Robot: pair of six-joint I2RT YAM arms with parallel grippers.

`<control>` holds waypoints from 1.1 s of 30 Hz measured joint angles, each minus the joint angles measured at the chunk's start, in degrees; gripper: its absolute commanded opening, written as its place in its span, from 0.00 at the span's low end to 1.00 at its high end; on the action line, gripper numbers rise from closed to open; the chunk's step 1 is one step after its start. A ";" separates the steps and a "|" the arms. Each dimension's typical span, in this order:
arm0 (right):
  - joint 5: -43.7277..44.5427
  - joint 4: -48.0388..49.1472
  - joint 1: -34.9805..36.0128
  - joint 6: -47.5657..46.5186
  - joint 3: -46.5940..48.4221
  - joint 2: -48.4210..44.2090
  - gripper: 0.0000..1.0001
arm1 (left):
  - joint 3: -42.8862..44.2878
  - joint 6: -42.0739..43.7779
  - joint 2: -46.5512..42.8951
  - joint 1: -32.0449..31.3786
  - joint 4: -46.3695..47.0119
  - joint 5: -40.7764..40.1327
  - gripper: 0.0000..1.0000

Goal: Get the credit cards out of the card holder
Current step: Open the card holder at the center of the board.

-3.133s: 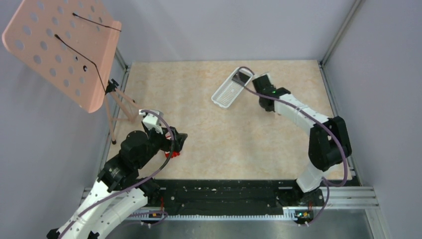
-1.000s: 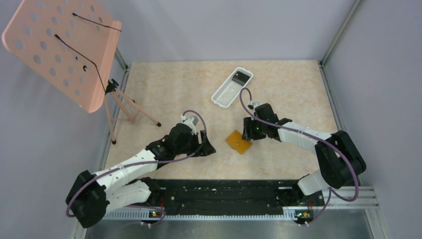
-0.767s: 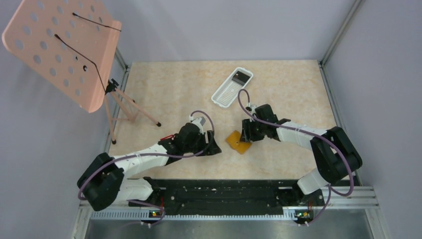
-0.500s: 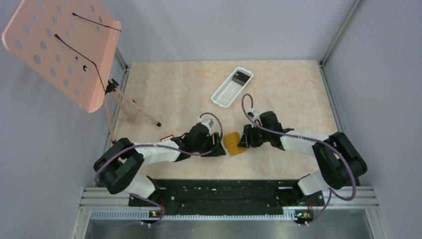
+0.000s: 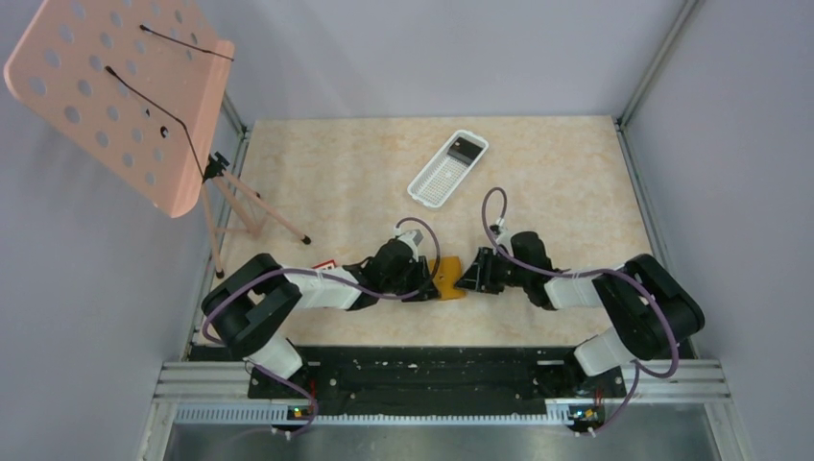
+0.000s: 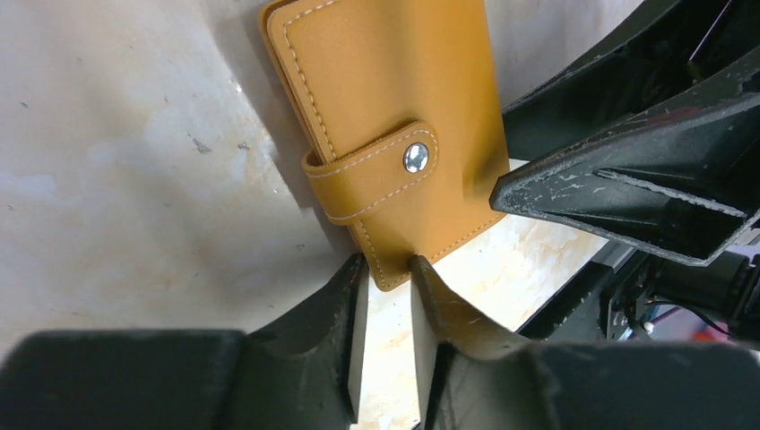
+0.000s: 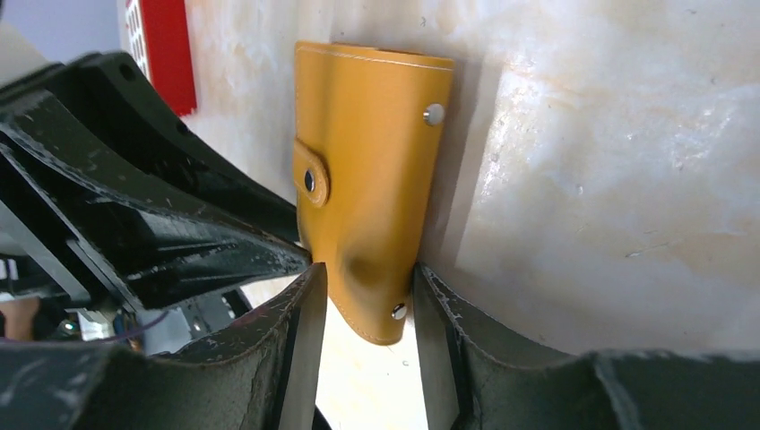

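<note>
- Beige marbled tabletop (image 5: 326, 173): carries a white slotted plastic tray (image 5: 434, 182) toward the far side. I'll place everything else off that tray.
- Pink perforated stand panel (image 5: 106, 86): well off to the tray's left, no part in this.
- Both arms: approx 3 s ago the right one was up at the tray and the left was folded back, well away from it. Now both stretch low and meet nose to nose on the tray's near side.
- Tan leather-like bifold card holder (image 5: 447, 279): well apart from the tray, toward the arm bases, caught btwn the two grippers. A sec ago only the right one was at it.
- Right gripper (image 7: 366, 273): fingers pinch the holder's end from both sides; the leather looks dented there.
- Left gripper (image 6: 387, 269): fingers nearly together, nipping the holder's bottom corner.
- Snap tab (image 6: 376, 170): buttoned, so the holder is shut.
- Credit cards: none visible, presumably inside. The two-handed hold has just been set up and extraction hasn't begun. My guess is the tab needs popping first.
</note>
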 measured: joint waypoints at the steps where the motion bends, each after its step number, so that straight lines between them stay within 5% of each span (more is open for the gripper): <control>1: 0.09 1.88 -0.11 1.33 -0.57 0.44 0.39 | -0.04 0.02 0.15 -0.17 0.04 0.02 0.22; 4: 0.79 6.29 -0.17 4.37 -2.29 1.18 0.33 | -0.63 -0.37 0.26 -1.05 0.57 0.09 0.17; 9: 1.92 8.26 -0.39 6.82 -3.87 1.33 0.00 | -1.01 -1.18 0.26 -2.91 0.92 0.00 0.21; 20: 3.08 5.29 1.36 8.04 -8.72 -9.62 0.00 | -0.87 -4.04 -5.33 -5.49 -5.66 -4.76 0.52; 33: 17.44 -8.48 11.06 8.55 -9.79 -26.64 0.00 | 9.14 -2.75 -6.29 -6.99 -17.66 -12.22 0.55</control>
